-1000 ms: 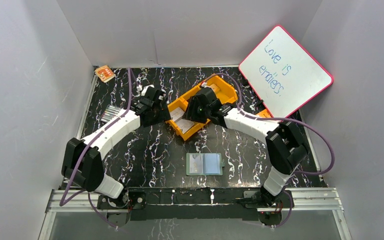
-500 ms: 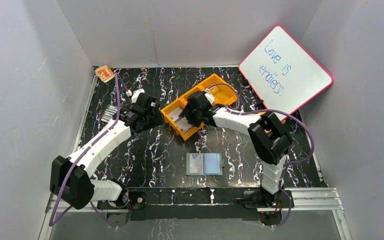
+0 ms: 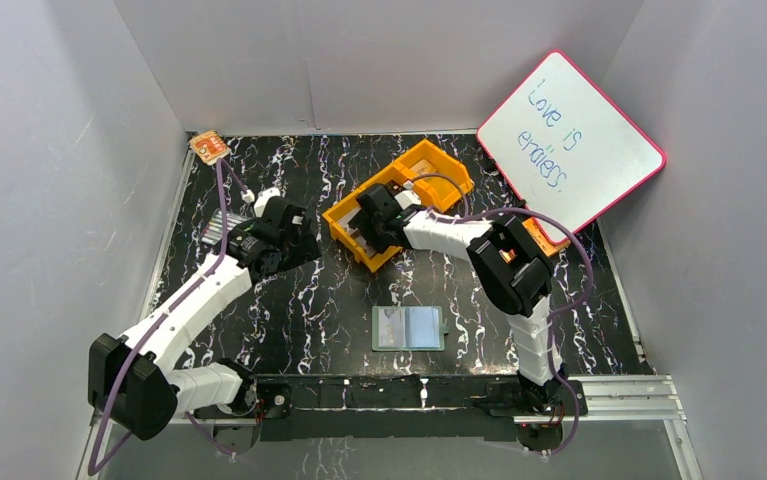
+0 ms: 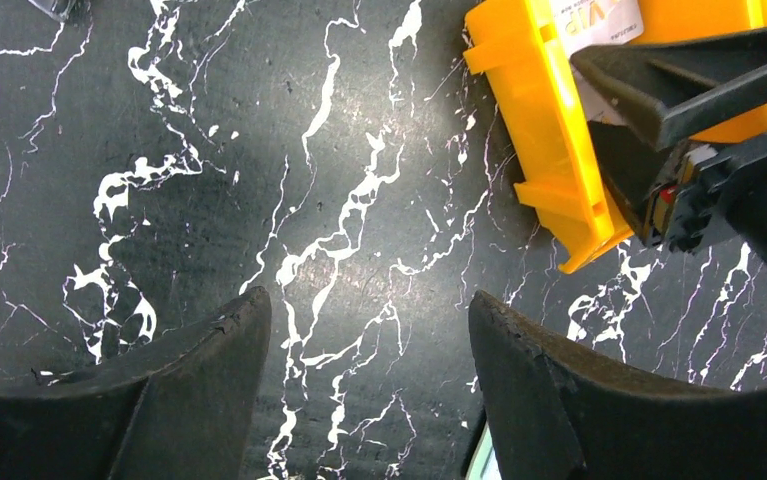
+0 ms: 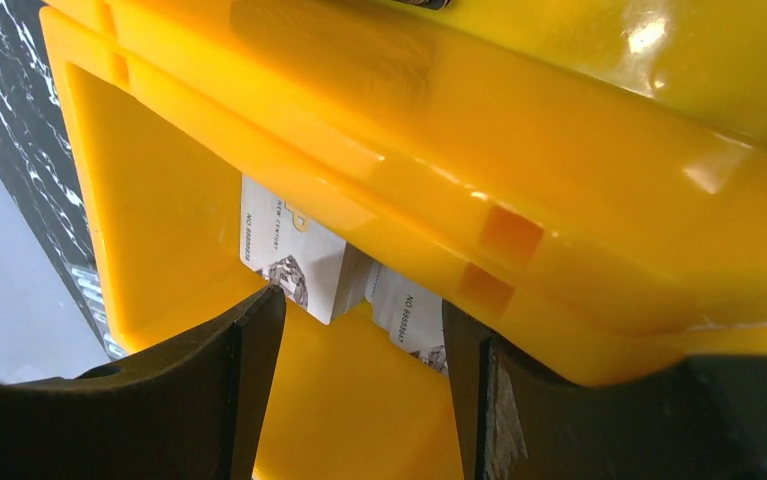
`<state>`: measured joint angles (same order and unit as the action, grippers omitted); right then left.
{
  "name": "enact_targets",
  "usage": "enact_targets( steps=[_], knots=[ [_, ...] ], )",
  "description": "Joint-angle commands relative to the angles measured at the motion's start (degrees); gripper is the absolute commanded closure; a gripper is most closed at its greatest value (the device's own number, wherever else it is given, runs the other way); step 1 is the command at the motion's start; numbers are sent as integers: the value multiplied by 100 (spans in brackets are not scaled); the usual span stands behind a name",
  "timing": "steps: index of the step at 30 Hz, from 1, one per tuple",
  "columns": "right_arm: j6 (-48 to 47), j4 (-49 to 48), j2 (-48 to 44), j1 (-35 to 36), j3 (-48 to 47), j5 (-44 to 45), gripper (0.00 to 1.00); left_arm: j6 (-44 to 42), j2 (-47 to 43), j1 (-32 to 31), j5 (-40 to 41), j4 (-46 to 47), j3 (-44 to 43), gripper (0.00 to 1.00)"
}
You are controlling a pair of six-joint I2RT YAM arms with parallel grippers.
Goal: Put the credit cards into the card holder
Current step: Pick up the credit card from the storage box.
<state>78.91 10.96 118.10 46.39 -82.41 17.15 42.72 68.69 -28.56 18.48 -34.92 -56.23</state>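
Step in hand: card pickup. The right hand (image 5: 361, 305), jaws wide, straddles the cards (image 5: 294, 255) in the orange tray (image 5: 559, 150); next move: close squarely, lift. The left hand (image 4: 369, 310) hangs wide, empty

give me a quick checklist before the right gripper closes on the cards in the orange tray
1. right gripper open: ok.
2. credit cards between its jaws: ok, their corner sits in the gap.
3. orange tray wall clear of the jaws: cannot tell.
4. left gripper out of the way: ok, open over the table beside the tray.
5. card holder lying open: ok.
6. single card isolated: not ok, two lie together.
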Motion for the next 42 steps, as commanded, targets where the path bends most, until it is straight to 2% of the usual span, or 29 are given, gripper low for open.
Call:
enact_targets(
  steps=[1, 14, 17, 19, 24, 42],
  knots=[
    [22, 180, 163, -119, -174, 357, 33, 60, -251, 43, -64, -137, 156, 31],
    [-348, 282, 373, -255, -260, 416, 37, 103, -207, 43, -121, -112, 199, 31],
    [-258, -410, -31, -262, 240, 563, 34, 117, -190, 43, -149, -103, 209, 31],
    [-370, -331, -290, -256, 81, 821, 32, 100, -214, 43, -169, -107, 199, 31],
    [-242, -12, -185, -230, -271, 891, 32, 119, -347, 39, -189, -143, 212, 32],
    [-204, 443, 770, -189, -1136, 632, 37, 145, -620, 43, -197, -177, 389, 31]
  ],
)
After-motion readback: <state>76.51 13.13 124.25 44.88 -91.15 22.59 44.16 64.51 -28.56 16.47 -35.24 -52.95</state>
